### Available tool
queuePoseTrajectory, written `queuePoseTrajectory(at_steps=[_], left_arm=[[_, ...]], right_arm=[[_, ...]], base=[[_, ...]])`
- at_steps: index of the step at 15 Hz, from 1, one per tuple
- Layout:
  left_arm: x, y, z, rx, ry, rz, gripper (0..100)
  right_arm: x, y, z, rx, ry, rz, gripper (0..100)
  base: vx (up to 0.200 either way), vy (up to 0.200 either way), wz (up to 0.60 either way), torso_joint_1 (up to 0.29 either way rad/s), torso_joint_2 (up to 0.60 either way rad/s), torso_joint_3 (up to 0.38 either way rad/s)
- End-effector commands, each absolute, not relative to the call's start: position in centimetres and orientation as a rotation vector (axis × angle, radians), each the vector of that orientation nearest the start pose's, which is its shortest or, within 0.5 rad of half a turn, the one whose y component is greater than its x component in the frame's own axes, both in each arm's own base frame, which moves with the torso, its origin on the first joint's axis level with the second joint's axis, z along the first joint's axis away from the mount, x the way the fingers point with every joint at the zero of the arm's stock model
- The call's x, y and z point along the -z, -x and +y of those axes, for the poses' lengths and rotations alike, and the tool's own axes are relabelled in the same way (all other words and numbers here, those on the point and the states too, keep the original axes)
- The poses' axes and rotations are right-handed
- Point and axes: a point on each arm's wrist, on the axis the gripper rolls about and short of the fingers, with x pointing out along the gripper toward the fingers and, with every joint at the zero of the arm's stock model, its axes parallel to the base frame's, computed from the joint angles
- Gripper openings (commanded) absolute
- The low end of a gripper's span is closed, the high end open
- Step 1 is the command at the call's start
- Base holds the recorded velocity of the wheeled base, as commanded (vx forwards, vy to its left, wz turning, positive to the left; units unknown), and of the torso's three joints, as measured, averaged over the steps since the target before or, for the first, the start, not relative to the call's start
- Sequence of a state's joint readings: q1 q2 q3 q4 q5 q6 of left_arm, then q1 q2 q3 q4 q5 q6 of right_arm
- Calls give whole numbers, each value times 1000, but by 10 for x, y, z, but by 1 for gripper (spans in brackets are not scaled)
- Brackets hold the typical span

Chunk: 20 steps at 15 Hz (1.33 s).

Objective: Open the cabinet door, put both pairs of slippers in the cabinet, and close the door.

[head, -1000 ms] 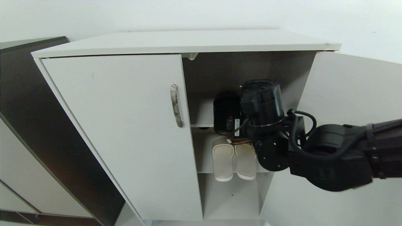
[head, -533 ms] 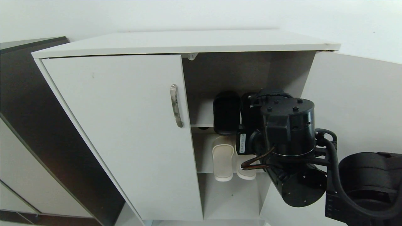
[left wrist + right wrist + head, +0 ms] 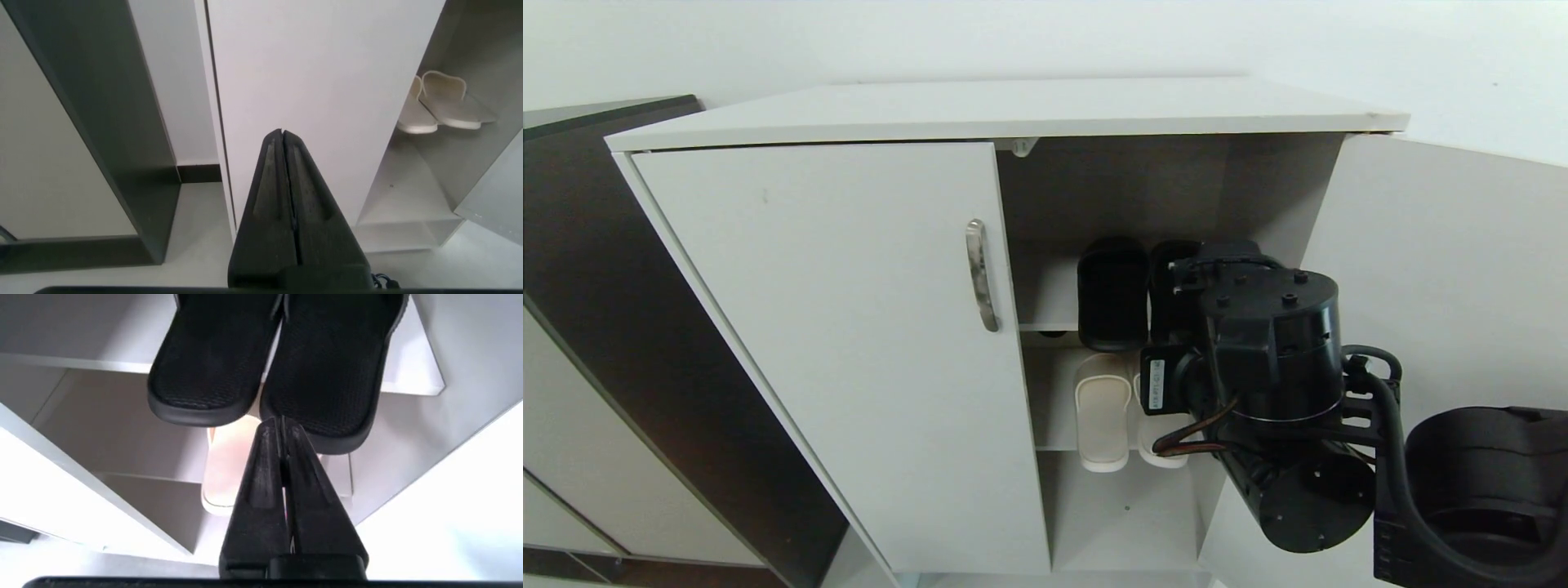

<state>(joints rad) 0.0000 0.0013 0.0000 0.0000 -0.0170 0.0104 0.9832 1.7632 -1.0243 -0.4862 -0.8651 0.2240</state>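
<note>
Cabinet (image 3: 1013,106) shelves two black slippers (image 3: 1111,294), two white slippers (image 3: 1103,408); left claw (image 3: 283,133), right claw (image 3: 283,423) closed.

Soft, even light brightens the white cabinet (image 3: 809,327); its open inside lies in shadow, darkest high up near the top.

Inside the cabinet (image 3: 1013,106), 1 pair of slippers (image 3: 1111,294) lies on the shelf (image 3: 1045,327) above the other pair (image 3: 1103,408)

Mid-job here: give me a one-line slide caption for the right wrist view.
Shut right gripper hovers before the black slippers on the upper shelf, white slippers one level down.
</note>
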Motion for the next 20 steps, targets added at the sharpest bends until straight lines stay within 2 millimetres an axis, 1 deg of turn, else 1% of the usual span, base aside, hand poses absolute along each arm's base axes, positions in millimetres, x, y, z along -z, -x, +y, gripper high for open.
queuePoseTrajectory(at_steps=[1, 13, 18, 20], left_arm=[[-76, 23, 0, 17, -11, 1, 0], [-76, 23, 0, 17, -11, 1, 0], [-76, 23, 0, 18, -11, 1, 0], [-76, 23, 0, 18, -11, 1, 0]], right_arm=[[-206, -197, 265, -99, -15, 169, 0], [-206, -198, 263, -93, -13, 170, 0], [-204, -206, 258, -72, -13, 176, 0], [-202, -206, 257, -72, -7, 180, 0]], base=[[0, 0, 0, 0, 0, 0], [-200, 0, 0, 4, 3, 4], [-200, 0, 0, 3, 0, 2], [-200, 0, 0, 2, -2, 0]])
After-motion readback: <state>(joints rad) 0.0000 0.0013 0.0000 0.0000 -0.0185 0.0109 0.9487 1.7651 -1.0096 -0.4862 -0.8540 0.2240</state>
